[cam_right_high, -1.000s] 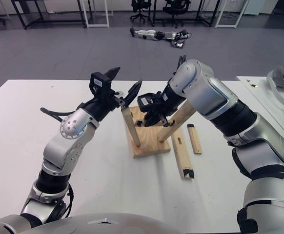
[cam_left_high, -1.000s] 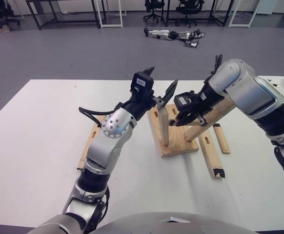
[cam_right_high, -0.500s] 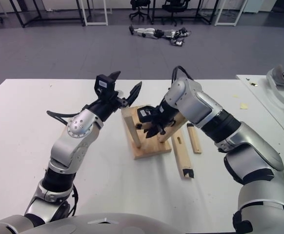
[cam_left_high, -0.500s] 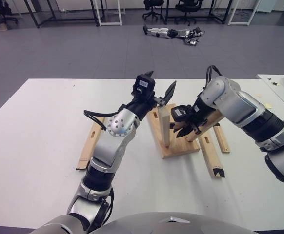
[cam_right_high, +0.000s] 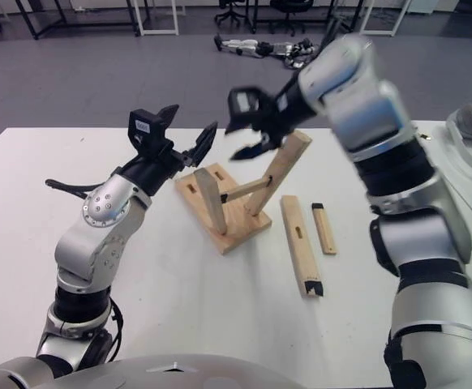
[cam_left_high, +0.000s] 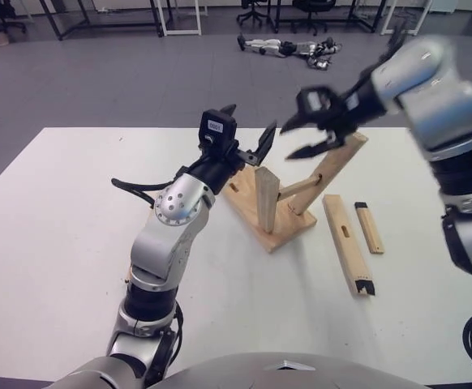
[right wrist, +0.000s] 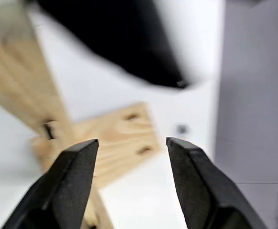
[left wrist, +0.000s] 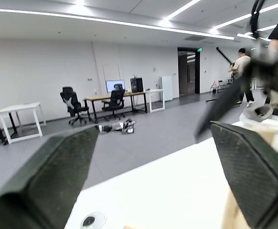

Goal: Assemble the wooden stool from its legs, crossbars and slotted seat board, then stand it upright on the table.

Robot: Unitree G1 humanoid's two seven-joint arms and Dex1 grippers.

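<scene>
The left gripper [cam_left_high: 245, 130] is raised above the bench, its jaws spread wide with nothing between them. It hangs close over the top of the upright leg [cam_left_high: 265, 194]; we cannot tell whether the nearer fingertip touches the wood. The right gripper [cam_left_high: 302, 136] hangs in the air above the crossbar [cam_left_high: 298, 188], just beside the upper end of the leaning leg [cam_left_high: 327, 172]. Its jaws are parted and empty, and that arm is smeared by blur.

Both legs rise from the seat board [cam_left_high: 289, 228], which lies flat on the bench, and the crossbar joins them. From the head views the joints at the feet of the legs are too small for us to judge. In the right wrist view a dark blurred shape [right wrist: 120, 43] crosses above the board, and we cannot say what it is.

To the right of the board, apart from it, a slotted leg [cam_left_high: 345, 243] lies flat, with a short crossbar [cam_left_high: 369, 228] just beside it.

The bench [cam_left_high: 57, 211] is white. Beyond it a grey floor [cam_left_high: 139, 73] runs to desks [left wrist: 15, 117] and office chairs [left wrist: 72, 102]. A pale and dark object [cam_left_high: 289, 47] sprawls on the floor, too far off for us to identify.
</scene>
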